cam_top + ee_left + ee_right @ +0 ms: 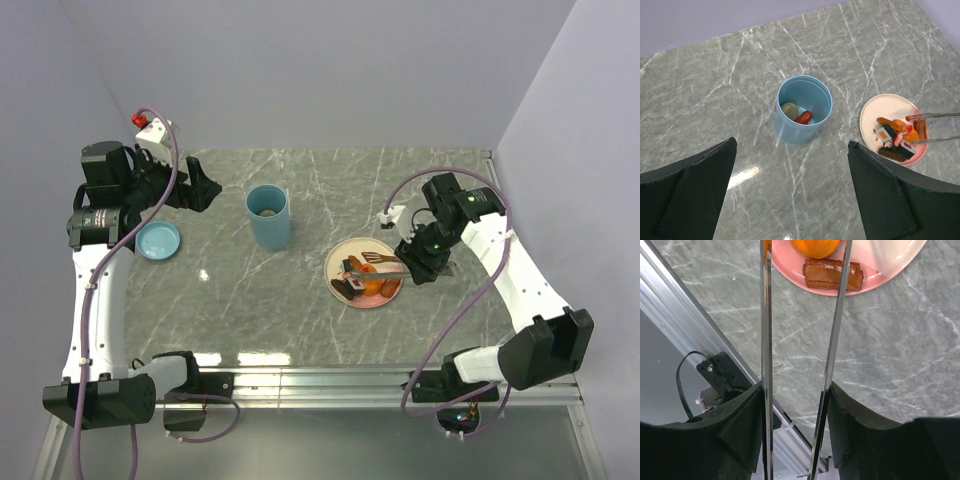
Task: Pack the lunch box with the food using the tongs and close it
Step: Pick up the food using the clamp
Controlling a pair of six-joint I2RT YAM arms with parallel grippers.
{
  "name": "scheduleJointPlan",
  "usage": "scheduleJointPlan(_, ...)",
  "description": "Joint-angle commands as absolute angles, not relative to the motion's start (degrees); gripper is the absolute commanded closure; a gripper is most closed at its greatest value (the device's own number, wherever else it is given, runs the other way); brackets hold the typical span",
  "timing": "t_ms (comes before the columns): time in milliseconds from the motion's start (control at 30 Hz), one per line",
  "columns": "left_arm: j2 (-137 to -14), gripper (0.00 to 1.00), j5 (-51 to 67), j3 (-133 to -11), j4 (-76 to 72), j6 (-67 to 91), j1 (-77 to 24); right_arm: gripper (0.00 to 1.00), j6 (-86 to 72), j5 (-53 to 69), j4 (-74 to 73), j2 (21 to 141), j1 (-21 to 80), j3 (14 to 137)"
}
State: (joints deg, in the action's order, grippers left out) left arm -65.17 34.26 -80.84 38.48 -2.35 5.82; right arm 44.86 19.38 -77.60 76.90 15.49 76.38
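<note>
Right gripper (795, 387) clamps the tongs (765, 315), whose tips reach to nine o'clock over the plate (348, 252), flanking an orange piece of the food (815, 246). I see the lunch box (269, 217) standing uncovered at the plate's ten o'clock, two pieces inside. Left gripper (792, 142) hangs spread wide, empty, lid (158, 241) at its seven.

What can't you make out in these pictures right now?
Tips of the tongs: right wrist view, cut off by the top edge.
Bottom of the lunch box: left wrist view, partly hidden by its own wall.
Near rim of the plate: left wrist view, behind a finger of the left gripper.
Pieces of food: overhead view, too small.
</note>
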Motion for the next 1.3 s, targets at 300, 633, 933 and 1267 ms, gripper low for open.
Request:
scheduleJointPlan(300, -65.2, 0.01, 34.8, -81.6, 36.8, -2.8, 6.1, 0.46, 43.9, 18.0, -74.4, 82.9, 15.0, 78.7)
scheduleJointPlan(633, -66.5, 0.01, 34.8, -81.8, 36.3, -2.6, 6.1, 0.47, 42.0, 18.7, -72.7, 86.8, 15.1, 80.3)
scheduleJointPlan(933, -67.4, 0.01, 34.9, -81.7, 35.8, -2.7, 6.1, 0.52, 41.8, 18.8, -73.1, 89.3, 15.1, 81.6)
scheduleJointPlan(1267, -66.8, 0.01, 35.1, -81.0, 35.5, -2.6, 6.1, 0.62, 44.5, 18.1, -77.3, 86.1, 12.7, 82.4)
